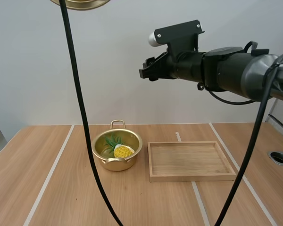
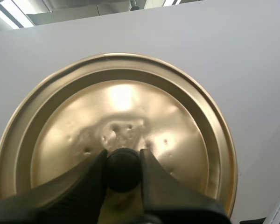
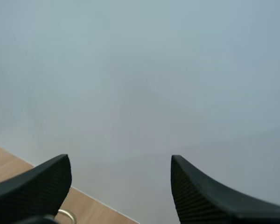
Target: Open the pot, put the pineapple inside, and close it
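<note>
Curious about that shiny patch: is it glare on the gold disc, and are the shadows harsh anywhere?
Left wrist view: yes, a pale glare spot on the dented round gold metal lid, above the black knob the left hand pinches. High view: even light, only a faint shadow under the small gold pot.

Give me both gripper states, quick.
Left gripper: closed on the lid by its knob.
Right gripper: open, holding nothing.

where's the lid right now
The lid is up in the air, its black knob pinched in the left gripper; in the high view its rim sits at the left, well above the open pot.
</note>
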